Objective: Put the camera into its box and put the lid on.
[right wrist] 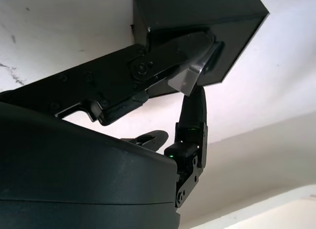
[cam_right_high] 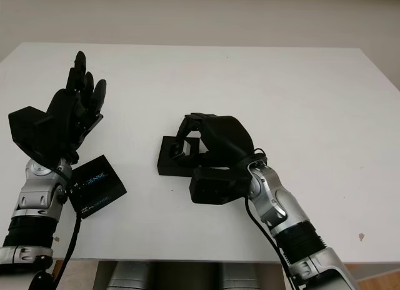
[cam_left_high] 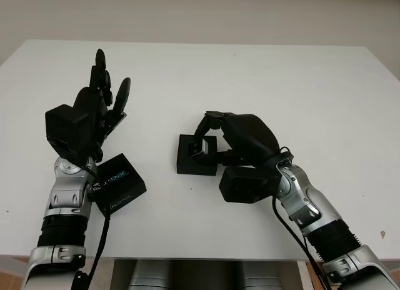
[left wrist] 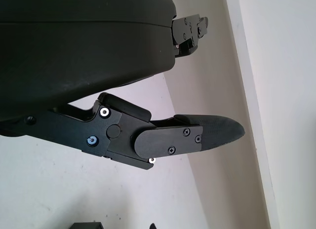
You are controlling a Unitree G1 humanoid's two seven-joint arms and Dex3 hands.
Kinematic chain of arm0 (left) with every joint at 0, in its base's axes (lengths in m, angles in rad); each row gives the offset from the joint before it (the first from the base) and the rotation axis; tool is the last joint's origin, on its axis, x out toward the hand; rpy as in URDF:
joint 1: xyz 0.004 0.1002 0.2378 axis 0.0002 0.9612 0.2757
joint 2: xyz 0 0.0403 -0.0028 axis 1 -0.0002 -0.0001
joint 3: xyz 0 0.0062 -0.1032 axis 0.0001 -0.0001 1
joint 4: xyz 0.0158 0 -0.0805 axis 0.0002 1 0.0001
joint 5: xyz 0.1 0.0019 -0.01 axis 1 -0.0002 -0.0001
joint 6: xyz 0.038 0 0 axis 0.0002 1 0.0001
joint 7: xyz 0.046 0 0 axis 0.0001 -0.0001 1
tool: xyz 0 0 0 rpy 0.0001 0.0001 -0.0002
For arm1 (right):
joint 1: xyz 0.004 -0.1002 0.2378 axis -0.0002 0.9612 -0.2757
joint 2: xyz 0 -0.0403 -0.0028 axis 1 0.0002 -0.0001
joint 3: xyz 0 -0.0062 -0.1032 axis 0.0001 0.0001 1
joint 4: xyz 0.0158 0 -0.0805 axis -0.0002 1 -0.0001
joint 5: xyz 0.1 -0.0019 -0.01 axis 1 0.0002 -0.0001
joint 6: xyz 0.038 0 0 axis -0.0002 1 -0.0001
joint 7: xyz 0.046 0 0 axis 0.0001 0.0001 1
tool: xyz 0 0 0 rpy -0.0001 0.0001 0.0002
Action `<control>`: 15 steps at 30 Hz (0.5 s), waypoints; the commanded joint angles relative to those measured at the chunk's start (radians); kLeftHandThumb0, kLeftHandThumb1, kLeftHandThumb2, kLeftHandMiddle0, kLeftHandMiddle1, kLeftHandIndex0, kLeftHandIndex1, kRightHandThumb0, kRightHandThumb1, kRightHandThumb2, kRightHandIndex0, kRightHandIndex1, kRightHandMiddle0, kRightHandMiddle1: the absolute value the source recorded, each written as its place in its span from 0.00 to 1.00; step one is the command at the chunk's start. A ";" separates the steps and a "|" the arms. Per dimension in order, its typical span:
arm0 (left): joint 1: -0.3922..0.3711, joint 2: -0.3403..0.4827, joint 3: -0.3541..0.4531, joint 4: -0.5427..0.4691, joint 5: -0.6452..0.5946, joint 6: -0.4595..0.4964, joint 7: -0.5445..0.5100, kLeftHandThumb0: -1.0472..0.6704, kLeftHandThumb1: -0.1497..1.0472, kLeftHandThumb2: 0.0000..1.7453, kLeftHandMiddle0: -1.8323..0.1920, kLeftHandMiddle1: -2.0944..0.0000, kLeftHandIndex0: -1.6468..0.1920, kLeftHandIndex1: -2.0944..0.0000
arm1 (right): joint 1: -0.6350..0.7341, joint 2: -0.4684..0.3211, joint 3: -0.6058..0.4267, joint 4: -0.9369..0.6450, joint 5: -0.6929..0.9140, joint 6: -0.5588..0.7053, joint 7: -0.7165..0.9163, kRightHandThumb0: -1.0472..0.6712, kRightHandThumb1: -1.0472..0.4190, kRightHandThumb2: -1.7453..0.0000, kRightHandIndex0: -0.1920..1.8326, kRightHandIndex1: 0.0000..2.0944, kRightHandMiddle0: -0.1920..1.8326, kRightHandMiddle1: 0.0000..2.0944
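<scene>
A small black open box (cam_left_high: pixel 187 160) sits at the middle of the white table (cam_left_high: pixel 262 71). My right hand (cam_left_high: pixel 207 137) hovers over the box's right side, shut on a small silver-grey camera (cam_left_high: pixel 201 146) held at the box's opening. In the right wrist view the camera (right wrist: pixel 185 79) is pinched between the fingers, right against the box (right wrist: pixel 197 12). The black lid (cam_left_high: pixel 120 184), printed with "REALSENSE", lies flat at the front left. My left hand (cam_left_high: pixel 107 93) is raised above the table behind the lid, open and holding nothing.
The table's front edge (cam_left_high: pixel 200 259) runs just below both forearms, with grey objects (cam_left_high: pixel 206 277) underneath it. Bare white table surface stretches behind and to the right of the box.
</scene>
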 commanded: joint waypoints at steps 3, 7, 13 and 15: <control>0.007 0.005 -0.004 -0.024 0.002 0.001 0.001 0.19 1.00 0.27 1.00 1.00 1.00 1.00 | -0.029 0.018 -0.033 0.038 0.045 -0.045 -0.049 0.41 0.10 0.97 0.34 0.04 0.34 0.73; 0.005 0.007 -0.004 -0.025 0.004 0.003 -0.001 0.19 1.00 0.27 1.00 1.00 1.00 1.00 | -0.040 0.025 -0.054 0.048 0.092 -0.051 -0.039 0.41 0.09 0.97 0.32 0.03 0.31 0.75; 0.004 0.009 -0.002 -0.024 0.002 0.005 -0.006 0.19 1.00 0.28 1.00 1.00 1.00 1.00 | -0.040 0.034 -0.072 0.026 0.136 -0.036 -0.012 0.41 0.08 0.97 0.31 0.03 0.28 0.77; 0.002 0.009 -0.001 -0.024 -0.002 0.010 -0.009 0.19 1.00 0.27 1.00 1.00 1.00 1.00 | -0.038 0.037 -0.076 0.013 0.146 -0.032 -0.002 0.41 0.08 0.97 0.31 0.03 0.28 0.77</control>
